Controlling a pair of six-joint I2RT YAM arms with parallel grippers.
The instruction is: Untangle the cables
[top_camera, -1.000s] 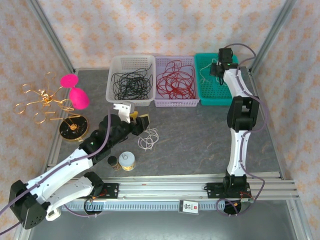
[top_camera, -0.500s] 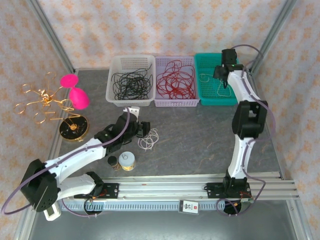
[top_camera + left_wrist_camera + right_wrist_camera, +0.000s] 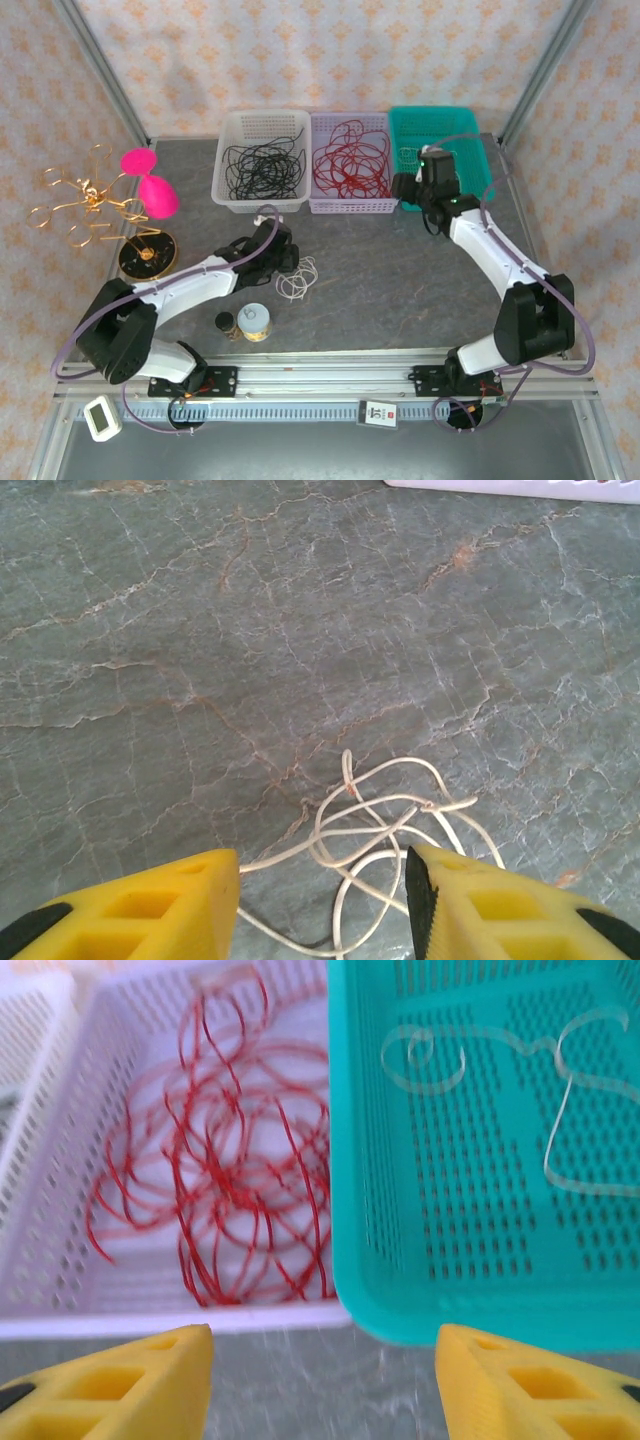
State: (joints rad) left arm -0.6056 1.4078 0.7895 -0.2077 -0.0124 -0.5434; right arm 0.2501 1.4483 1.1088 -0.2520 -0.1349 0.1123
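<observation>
Three perforated plastic baskets hold thin, looped cables sorted by colour.
Black cables (image 3: 258, 168) fill the white basket (image 3: 262, 122), red cables (image 3: 220, 1190) the lilac basket (image 3: 150, 1318), and a pale off-white strand (image 3: 553, 1125) the teal basket (image 3: 450, 1300). A curly off-white cable (image 3: 380, 825) lies on the veined grey table (image 3: 200, 630) between the parted yellow fingers of the left gripper (image 3: 322, 880). The right gripper (image 3: 322, 1345) is also spread apart.

Overhead looks down on table (image 3: 400, 280); wrist cameras close, forward-down.
</observation>
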